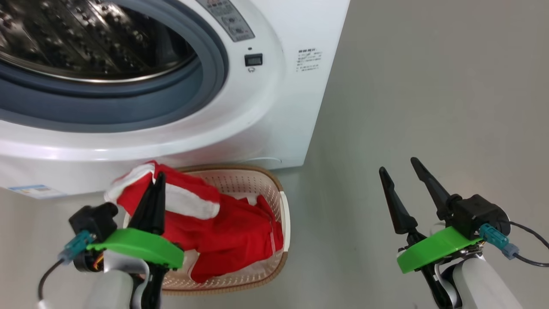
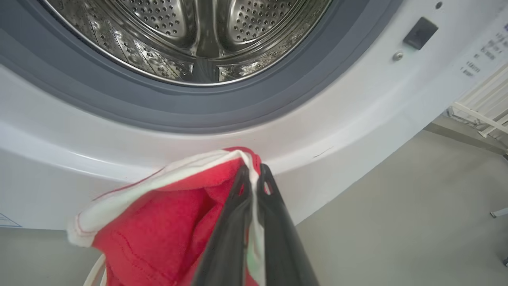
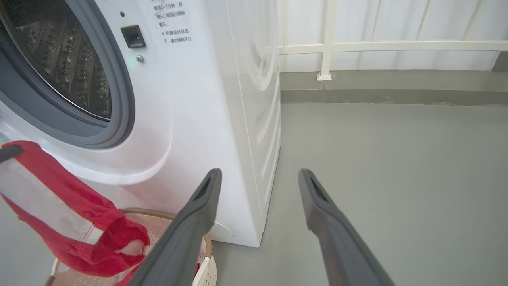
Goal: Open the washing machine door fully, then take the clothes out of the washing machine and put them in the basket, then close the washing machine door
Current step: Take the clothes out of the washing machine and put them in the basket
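Red clothes (image 1: 231, 231) hang pinched in the closed left gripper (image 1: 159, 176), trailing into the basket (image 1: 261, 170), whose near left corner the left arm (image 1: 113, 285) hides. Right gripper (image 1: 396, 164) stands wide apart, empty. The washing machine (image 1: 274, 107) drum (image 1: 85, 43) is cut off above.

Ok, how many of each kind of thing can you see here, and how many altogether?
Washing machine: 1
Basket: 1
Red-and-white clothes bundle: 1 (separate garments can't be counted)
Grippers: 2, left gripper and right gripper
Total: 5

Left claw (image 1: 159, 175) and right claw (image 1: 398, 165) have black tapered fingers (image 1: 396, 206), green brackets (image 1: 137, 246) and teal plugs (image 1: 491, 235).
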{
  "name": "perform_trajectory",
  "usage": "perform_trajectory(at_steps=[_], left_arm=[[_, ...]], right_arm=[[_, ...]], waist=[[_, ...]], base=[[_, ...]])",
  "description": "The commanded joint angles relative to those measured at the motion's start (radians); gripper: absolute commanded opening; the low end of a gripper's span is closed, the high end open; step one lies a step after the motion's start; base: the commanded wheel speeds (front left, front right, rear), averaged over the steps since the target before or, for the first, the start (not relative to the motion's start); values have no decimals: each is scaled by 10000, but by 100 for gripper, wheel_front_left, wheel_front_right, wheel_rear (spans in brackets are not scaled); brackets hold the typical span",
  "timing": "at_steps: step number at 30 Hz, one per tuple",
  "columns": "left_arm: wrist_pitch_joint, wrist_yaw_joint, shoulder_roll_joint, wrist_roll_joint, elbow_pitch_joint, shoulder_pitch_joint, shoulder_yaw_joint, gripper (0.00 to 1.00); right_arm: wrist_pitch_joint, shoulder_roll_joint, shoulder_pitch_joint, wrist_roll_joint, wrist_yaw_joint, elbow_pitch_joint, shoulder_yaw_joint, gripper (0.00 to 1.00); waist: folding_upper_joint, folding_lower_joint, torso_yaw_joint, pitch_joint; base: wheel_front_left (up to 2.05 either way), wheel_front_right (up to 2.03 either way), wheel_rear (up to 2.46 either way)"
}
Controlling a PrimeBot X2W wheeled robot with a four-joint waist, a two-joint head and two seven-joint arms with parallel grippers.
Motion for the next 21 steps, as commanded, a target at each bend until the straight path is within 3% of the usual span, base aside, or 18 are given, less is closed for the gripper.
perform_trajectory(at_steps=[1,10,21], left_arm=[[-141,-123,121,-8,311,-437,212,0],[-127,-265,15,-583,3022,-1988,-66,0],[816,-312,148,-1344,5913,-3426,-709,0]], right_arm=[[-63,-60,-233,-38,48,-210,176,100],[-63,126,-759,-229,48,-106,-227,100],[-63,195,-1448,48,48,-150,-156,100]], waist=[[0,0,-116,351],[0,0,-341,1412],[0,0,-683,2463]], base=[[0,0,0],[0,0,0],[0,0,0]])
